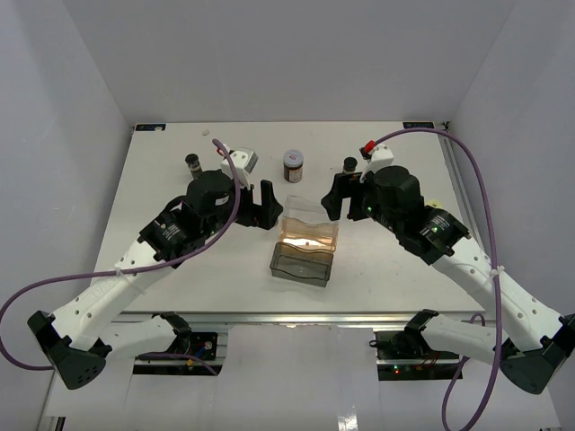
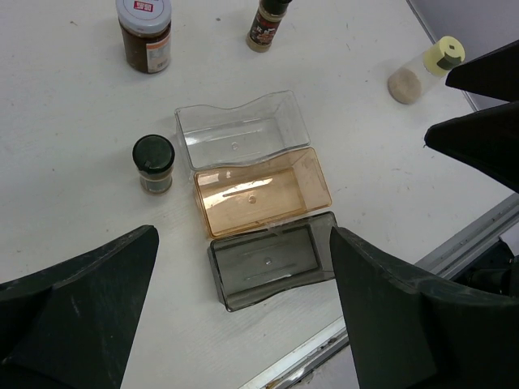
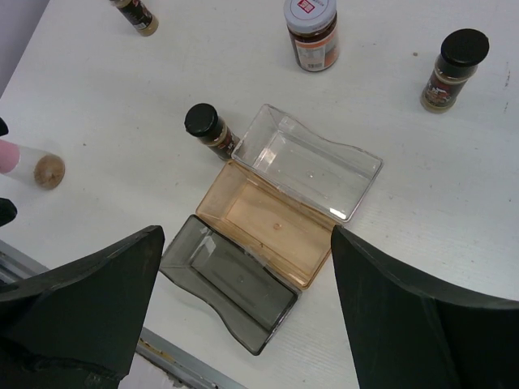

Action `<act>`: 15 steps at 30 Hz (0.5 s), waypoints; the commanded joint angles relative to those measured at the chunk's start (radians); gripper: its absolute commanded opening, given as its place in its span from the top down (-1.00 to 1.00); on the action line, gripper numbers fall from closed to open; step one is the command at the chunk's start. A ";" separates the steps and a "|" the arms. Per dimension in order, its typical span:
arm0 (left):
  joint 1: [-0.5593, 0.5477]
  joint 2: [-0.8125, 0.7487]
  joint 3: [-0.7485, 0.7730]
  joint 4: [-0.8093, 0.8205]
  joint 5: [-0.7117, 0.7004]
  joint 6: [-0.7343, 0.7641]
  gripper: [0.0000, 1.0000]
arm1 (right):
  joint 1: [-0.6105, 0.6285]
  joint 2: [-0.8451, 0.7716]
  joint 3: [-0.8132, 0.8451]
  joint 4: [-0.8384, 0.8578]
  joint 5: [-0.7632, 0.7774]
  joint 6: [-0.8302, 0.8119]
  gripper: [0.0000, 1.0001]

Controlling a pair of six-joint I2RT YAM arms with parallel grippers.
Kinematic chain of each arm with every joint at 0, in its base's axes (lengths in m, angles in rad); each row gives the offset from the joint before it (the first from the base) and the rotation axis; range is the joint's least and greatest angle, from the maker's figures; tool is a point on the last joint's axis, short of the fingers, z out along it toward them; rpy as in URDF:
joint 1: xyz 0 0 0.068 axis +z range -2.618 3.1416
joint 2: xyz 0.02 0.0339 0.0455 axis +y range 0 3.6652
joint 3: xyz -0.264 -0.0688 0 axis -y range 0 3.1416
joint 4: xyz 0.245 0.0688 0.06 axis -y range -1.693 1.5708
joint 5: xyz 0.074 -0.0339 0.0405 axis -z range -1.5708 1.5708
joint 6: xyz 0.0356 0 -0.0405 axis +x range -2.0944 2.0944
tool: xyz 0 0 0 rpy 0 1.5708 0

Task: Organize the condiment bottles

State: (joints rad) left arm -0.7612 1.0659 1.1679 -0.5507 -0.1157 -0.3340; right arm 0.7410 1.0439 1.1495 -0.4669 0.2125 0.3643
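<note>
By my read, nothing is sorted yet. All 6 condiment bottles sit out on the surface (image 1: 243, 269), and the 3 bins are empty.

The bins lie in a row at the middle, each touching the next: 1 clear bin (image 2: 242, 130), 1 amber bin (image 2: 261, 192) and 1 smoky bin (image 2: 272, 261).

The bottles, counted:
- 1 white-capped jar (image 1: 293, 164) with a red label stands beyond the bins.
- 1 right black-capped bottle (image 1: 349, 165) stands near it on the right.
- 1 left black-capped bottle (image 1: 193, 163) stands well apart on the left.
- 1 dark-capped bottle (image 2: 154, 164) stands just beside the clear bin.
- 1 yellow-green-capped bottle (image 2: 423, 71) stands over by the right arm.
- 1 pink-capped bottle (image 3: 28, 162) stands over by the left arm.

That makes 6 upright and none toppled.

The left jaws and the right jaws are both spread wide and hold nothing. They hover on either side of the bins.

I judge the whole job is still ahead, with all 6 bottles to place. I cannot tell from here which bin each one is meant for.
</note>
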 commanded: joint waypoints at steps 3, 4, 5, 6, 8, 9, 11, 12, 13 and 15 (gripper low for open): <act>0.000 -0.037 0.020 -0.002 -0.027 -0.009 -0.96 | 0.002 -0.020 -0.009 0.042 0.005 0.008 -0.80; 0.000 -0.039 0.017 0.000 -0.029 -0.011 -0.96 | 0.001 -0.023 -0.010 0.040 0.010 0.008 -0.80; 0.000 -0.039 0.015 0.002 -0.031 -0.010 -0.96 | 0.001 -0.028 -0.012 0.041 0.014 0.007 -0.81; 0.000 -0.038 0.012 0.003 -0.033 -0.008 -0.96 | 0.001 -0.030 -0.016 0.042 0.018 0.007 -0.80; 0.000 -0.037 0.009 0.005 -0.037 -0.006 -0.96 | 0.002 -0.036 -0.024 0.043 0.032 0.012 -0.80; 0.000 -0.036 0.005 0.005 -0.039 -0.005 -0.96 | 0.001 -0.035 -0.027 0.043 0.039 0.017 -0.80; 0.000 -0.034 -0.002 0.005 -0.042 -0.003 -0.96 | 0.001 -0.029 -0.029 0.041 0.049 0.023 -0.80; 0.000 -0.035 -0.013 0.005 -0.044 -0.003 -0.96 | 0.001 -0.015 -0.020 0.024 0.079 0.034 -0.81; 0.000 -0.039 -0.030 0.008 -0.045 -0.003 -0.96 | 0.001 0.004 -0.003 -0.008 0.131 0.046 -0.81; 0.000 -0.049 -0.062 0.016 -0.048 -0.002 -0.96 | 0.000 0.039 0.034 -0.077 0.242 0.081 -0.84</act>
State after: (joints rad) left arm -0.7612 1.0490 1.1534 -0.5395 -0.1449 -0.3374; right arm 0.7410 1.0370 1.1294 -0.4752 0.2708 0.3876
